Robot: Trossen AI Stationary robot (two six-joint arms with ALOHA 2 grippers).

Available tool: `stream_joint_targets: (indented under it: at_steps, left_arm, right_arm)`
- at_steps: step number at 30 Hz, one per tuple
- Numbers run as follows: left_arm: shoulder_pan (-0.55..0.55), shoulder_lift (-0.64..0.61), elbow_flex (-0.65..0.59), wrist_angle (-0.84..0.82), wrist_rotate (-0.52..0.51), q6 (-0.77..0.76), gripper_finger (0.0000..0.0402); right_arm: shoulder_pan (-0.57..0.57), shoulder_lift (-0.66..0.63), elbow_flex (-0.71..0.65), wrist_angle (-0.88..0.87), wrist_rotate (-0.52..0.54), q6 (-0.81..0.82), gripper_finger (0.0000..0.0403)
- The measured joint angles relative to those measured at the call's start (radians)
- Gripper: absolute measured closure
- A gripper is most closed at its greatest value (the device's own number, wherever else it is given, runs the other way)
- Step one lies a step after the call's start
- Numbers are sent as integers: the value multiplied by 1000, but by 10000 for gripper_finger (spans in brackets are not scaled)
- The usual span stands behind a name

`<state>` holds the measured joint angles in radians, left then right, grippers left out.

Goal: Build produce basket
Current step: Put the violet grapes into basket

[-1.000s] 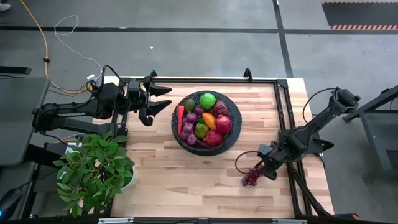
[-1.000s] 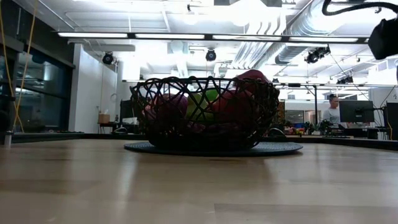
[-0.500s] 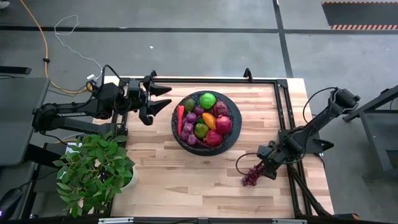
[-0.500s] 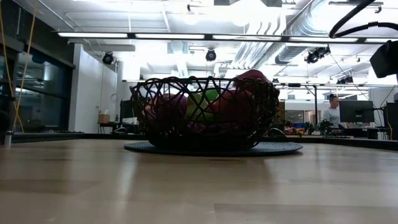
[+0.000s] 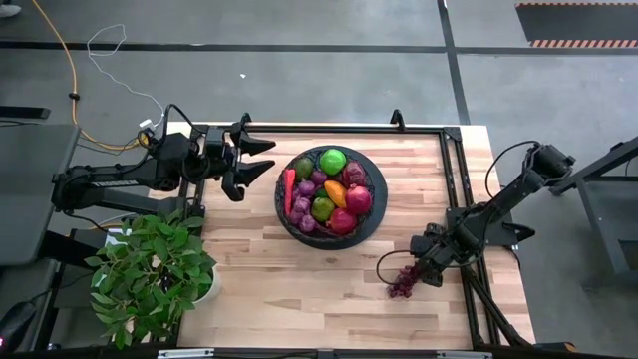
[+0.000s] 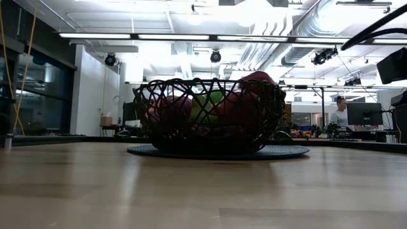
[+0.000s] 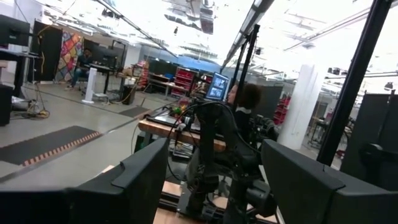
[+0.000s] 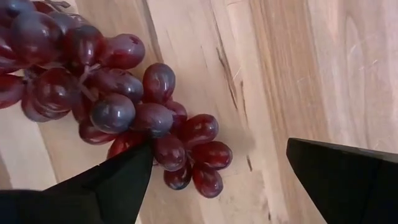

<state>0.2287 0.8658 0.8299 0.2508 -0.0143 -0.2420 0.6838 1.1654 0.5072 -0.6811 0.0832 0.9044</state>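
Observation:
The black mesh basket [image 5: 377, 176] sits mid-table on its base and holds green and red round fruits, an orange mango [image 5: 335, 192], a red pepper [image 5: 289, 189] and purple round pieces; the low view shows its woven wall [image 6: 210, 114]. A dark-red grape bunch [image 5: 401, 284] lies on the wood near the table's right edge. My right gripper [image 5: 413, 265] hangs open just above it; in its wrist view the bunch's [image 8: 112, 106] narrow end lies between the fingers of the right gripper [image 8: 219, 146]. My left gripper [image 5: 251, 160] waits open at the basket's left, by the far-left corner. My right gripper comes down on the grape bunch slanting from the table's right side. One fingertip [image 8: 140, 162] stands against the grapes at the bunch's narrow end [image 8: 168, 152]; I cannot tell whether it touches them. The bunch lies flat on the table.
A leafy potted plant [image 5: 150, 274] stands at the near-left corner. Black frame rails [image 5: 451, 170] run along the table's far and right edges. Bare wood [image 5: 299, 274] lies between basket and near edge. A person [image 6: 341, 112] sits far behind in the room.
My right arm has sunk lower and edged a little toward the table's left, closer over the grape bunch. The bunch has stayed where it was.

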Motion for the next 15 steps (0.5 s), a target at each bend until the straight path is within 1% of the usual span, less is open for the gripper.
stream_joint_targets:
  at_steps: [3,6,11,15]
  left_arm:
    - [0,0,0,0,-1,1,155]
    - [0,0,0,-1,-1,1,155]
    - [0,0,0,-13,-1,0,155]
    - [0,0,0,-22,-1,-1,155]
  right_arm:
    - [0,8,0,0,15,-22,62]
    - [0,9,0,0,37,-45,82]
    - [0,9,0,0,48,-57,125]
    - [0,9,1,14,46,-50,171]
